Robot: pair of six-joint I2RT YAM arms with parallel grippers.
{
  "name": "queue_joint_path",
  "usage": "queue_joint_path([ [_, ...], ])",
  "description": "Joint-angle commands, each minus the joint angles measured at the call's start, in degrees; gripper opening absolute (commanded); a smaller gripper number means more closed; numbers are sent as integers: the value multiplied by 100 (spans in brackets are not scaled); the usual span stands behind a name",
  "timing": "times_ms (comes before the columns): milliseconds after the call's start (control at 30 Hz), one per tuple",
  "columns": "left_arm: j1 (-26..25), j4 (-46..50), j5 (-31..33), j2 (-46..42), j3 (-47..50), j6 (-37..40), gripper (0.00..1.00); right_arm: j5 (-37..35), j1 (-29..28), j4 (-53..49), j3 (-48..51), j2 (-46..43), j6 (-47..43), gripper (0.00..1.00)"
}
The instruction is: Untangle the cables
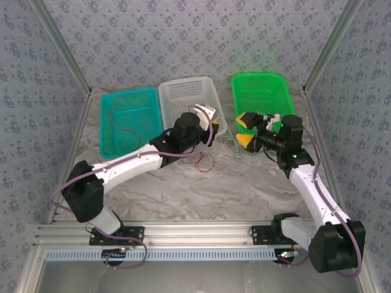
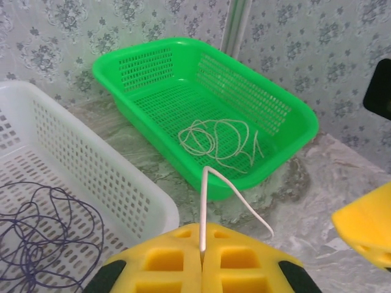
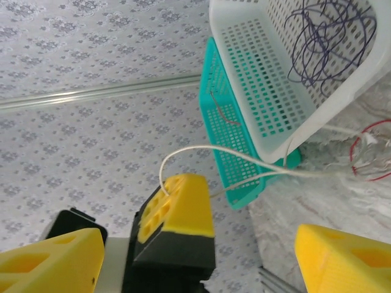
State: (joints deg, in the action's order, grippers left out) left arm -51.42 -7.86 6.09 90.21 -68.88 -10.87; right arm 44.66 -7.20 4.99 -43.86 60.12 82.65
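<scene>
- The left claw (image 2: 202, 239) is pressed together on a whitish cable (image 2: 204, 195). The cable rises from between the yellow pads (image 2: 165, 259), kinks and drops to the right.
- The right claw (image 1: 247, 130) stands apart and holds nothing. It faces the left claw, just beside the green basket's (image 2: 244, 91) near corner.
- The left arm (image 1: 131, 162) has its elbow folded out left, and its forearm slants across the counter (image 1: 244, 183) to the white basket (image 2: 91, 165).
- The right arm (image 1: 317, 189) climbs from its base and bends left.
- A whitish coil (image 2: 217, 140) lies in the green basket and a dark purple cable (image 2: 46, 232) in the white basket.
- A red cable (image 1: 205, 162) lies on the counter near the left claw.
</scene>
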Motion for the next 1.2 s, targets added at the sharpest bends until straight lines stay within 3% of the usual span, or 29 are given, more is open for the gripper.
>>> queue_joint_path([
  [0,-73,-329,453,53,-213,353,5,318,4,493,116,-8,803,84],
  [300,-238,-887,302,146,-235,620,6,-91,-237,1213,487,185,1710,83],
  [500,-452,-1038,222,116,-112,653,6,-405,-439,1740,383,593,1942,81],
  [633,-551,-1194,61,24,50,622,6,-511,-284,1823,356,753,1820,78],
  [733,-589,-1167,-58,-74,195,621,6,-412,20,1569,173,808,1374,64],
  [800,-588,-1118,-164,-163,299,620,6,-378,160,971,-126,791,825,45],
  [833,-589,-1124,-224,-196,362,624,6,-389,199,644,-286,791,582,43],
  [867,-584,-1179,-254,-229,439,633,6,-367,227,376,-431,820,368,46],
  [933,-588,-1250,-268,-290,529,664,6,-223,252,439,-531,912,423,64],
  [1033,-589,-1152,-167,-286,518,760,7,-23,286,606,-607,916,519,69],
  [1167,-539,-938,180,-248,404,914,7,99,352,-209,-729,686,24,80],
])
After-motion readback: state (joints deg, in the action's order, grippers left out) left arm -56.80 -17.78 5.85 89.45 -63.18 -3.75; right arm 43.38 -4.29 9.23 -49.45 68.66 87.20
